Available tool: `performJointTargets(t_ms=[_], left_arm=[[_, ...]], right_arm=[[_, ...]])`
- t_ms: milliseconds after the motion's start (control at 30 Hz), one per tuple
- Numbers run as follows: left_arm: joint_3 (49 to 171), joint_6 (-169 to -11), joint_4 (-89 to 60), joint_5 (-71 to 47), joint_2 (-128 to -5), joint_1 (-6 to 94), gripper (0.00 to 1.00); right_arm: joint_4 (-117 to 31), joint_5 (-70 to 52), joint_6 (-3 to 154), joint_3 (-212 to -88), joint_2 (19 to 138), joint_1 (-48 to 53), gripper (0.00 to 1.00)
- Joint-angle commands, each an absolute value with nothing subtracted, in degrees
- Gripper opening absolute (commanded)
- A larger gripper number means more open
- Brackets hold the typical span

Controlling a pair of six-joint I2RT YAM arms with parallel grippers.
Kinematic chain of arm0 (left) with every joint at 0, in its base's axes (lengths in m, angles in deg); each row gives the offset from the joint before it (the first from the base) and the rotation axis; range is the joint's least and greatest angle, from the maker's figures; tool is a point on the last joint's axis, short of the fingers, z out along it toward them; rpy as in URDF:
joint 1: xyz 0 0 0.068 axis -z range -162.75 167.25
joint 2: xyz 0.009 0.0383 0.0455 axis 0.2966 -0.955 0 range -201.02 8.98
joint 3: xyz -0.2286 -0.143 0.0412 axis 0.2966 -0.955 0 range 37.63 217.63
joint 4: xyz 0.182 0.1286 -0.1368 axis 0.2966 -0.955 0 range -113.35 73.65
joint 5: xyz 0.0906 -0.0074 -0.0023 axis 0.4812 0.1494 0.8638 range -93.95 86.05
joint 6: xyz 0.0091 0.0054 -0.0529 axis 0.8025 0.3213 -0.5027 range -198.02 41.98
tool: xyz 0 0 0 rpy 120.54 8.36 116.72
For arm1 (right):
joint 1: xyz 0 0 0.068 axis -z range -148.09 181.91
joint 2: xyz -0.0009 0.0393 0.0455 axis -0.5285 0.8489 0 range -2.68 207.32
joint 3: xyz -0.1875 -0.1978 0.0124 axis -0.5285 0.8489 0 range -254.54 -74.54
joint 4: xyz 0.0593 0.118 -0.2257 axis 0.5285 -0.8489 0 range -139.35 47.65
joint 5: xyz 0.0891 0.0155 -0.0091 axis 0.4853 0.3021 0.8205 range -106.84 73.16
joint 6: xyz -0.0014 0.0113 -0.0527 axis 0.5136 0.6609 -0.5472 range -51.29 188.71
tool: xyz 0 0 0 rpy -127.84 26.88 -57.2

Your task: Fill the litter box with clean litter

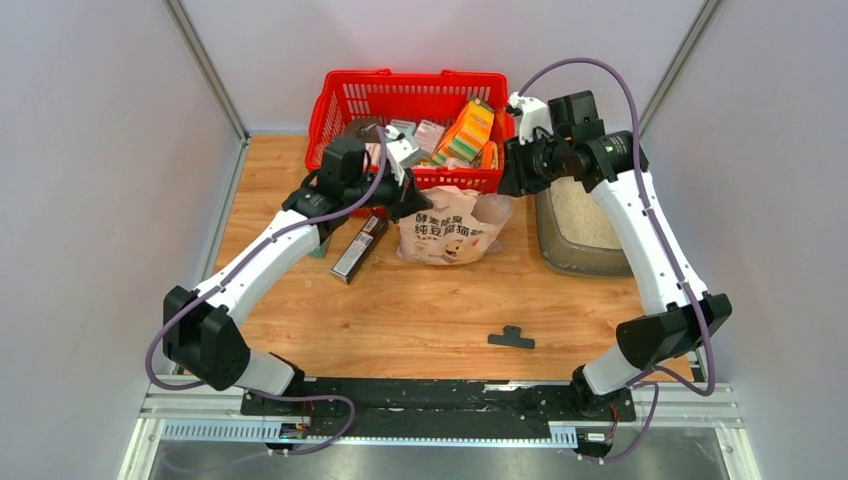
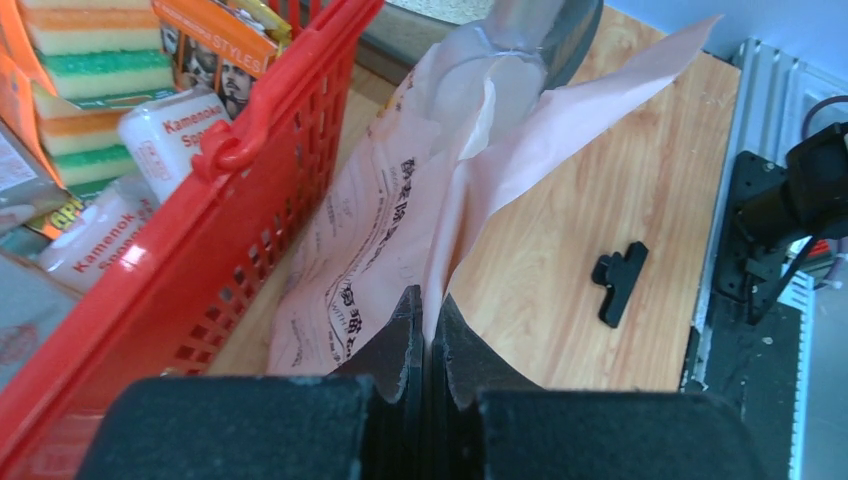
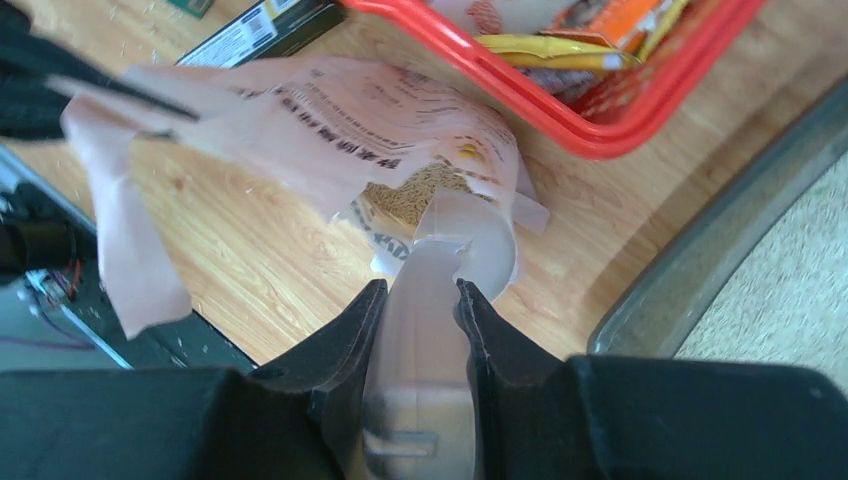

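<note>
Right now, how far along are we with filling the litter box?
Done: the litter box already holds a pale layer of litter. In hand: the left pincer is shut on the edge of the bag, while the right pincer grips the clear scoop, its bowl at the bag's mouth. Left: probably more scoops carried across to the box.

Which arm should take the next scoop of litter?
Right. The right fingers hold the scoop at the bag mouth, litter box close by; left fingers are pinching the bag's edge.
</note>
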State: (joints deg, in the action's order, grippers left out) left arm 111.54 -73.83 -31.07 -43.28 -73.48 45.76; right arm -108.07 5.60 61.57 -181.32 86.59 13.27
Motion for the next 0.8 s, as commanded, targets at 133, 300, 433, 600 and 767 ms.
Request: performJointTargets(t_ms=[133,300,433,600,767], left_arm=[[110.31,-80.39,-20.48,-43.33,-67.58,47.40,0.00],[110.14,-80.04,-20.22,-42.36,-67.22,47.40,0.00],[109.87,-79.77,-19.08,-42.09,-67.40,47.31,0.00],[110.40,-80.21,-18.02,-41.92,-68.36,47.31,0.00],[111.10,-80.04,-18.02,-41.30,-68.72,47.22,0.00]], right_arm=[[-100.89,-1.01,80.99,-179.65,88.98,12.92,0.00],[-100.09,-4.69,81.81,-180.44,91.09,10.03,0.00],[-94.14,-14.00,81.45,-175.19,88.64,7.56,0.00],[-82.97,-16.75,79.26,-161.15,83.99,4.93,0.00],[-79.46,-18.77,81.27,-151.98,83.36,4.66,0.00]])
